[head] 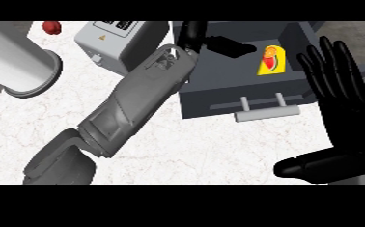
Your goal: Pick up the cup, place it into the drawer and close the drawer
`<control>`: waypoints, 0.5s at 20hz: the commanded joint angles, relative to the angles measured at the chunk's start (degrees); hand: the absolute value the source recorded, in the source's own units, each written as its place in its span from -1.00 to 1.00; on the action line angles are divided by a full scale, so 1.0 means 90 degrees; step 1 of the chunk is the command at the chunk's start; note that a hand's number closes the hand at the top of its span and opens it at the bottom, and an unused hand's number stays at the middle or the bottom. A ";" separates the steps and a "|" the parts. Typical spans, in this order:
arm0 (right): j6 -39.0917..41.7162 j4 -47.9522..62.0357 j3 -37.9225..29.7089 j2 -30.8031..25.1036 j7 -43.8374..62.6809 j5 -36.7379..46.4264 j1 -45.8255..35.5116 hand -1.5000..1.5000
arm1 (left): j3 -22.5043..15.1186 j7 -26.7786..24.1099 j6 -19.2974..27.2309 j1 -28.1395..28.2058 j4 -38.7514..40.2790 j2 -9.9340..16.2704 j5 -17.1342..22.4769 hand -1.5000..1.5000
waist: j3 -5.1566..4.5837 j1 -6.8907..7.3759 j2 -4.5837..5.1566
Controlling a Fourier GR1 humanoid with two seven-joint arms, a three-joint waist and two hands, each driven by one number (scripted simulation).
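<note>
From the head view, the left forearm (139,103) runs diagonally from the lower left up to the middle of the top edge, and it covers much of the white marbled desk (200,148) and the left rim of the open dark drawer (228,71). The left hand (210,38) reaches over the drawer's back part; its black fingers (231,46) lie stretched out flat and hold nothing, though the top of the hand is cut off by the view's upper edge, so its whole shape is hard to make out. The cup (272,60), yellow with a red mark on it, sits inside the drawer toward the right, just beside the left fingertips but apart from them; whether it stands or lies I cannot tell. The drawer is pulled out toward the robot, with its pale bar handle (265,110) on the front panel. The right hand (333,105) shows at the right edge, open and upright, fingers spread wide and straight, thumb pointing left near the bottom; it partly hides the drawer's right corner and touches nothing. To the left, a white boxy appliance (118,45) with a warning label stands behind the forearm, partly hidden by it. Farther left a large pale cylinder (27,69) is cut off by the view's edge, and a small red object (51,27) lies near the top left corner, too small to identify.
</note>
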 commanded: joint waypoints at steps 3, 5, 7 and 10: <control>-0.0079 -0.0234 0.0156 0.0185 0.0200 -0.0183 0.0103 -1.00 | 0.0277 -0.0772 -0.0391 0.0157 -0.0137 -0.0001 0.0525 -1.00 | -0.0009 0.0202 -0.0041; 0.0092 -0.0457 -0.0099 -0.0073 0.0466 -0.0569 0.0222 -1.00 | 0.0470 -0.0887 -0.0535 0.0112 -0.0310 -0.0001 0.0687 -1.00 | -0.0010 0.0327 -0.0092; 0.0283 -0.0157 -0.0403 -0.0252 0.0427 -0.0923 0.0103 -1.00 | 0.0565 -0.1260 -0.0682 0.0344 -0.0514 -0.0001 0.0852 -1.00 | -0.0008 0.0386 -0.0092; 0.0470 -0.0280 -0.0470 -0.0296 0.0166 -0.0900 0.0480 -1.00 | 0.0818 -0.0822 -0.0804 0.0117 -0.0624 -0.0001 0.0886 -1.00 | -0.0008 0.0572 -0.0148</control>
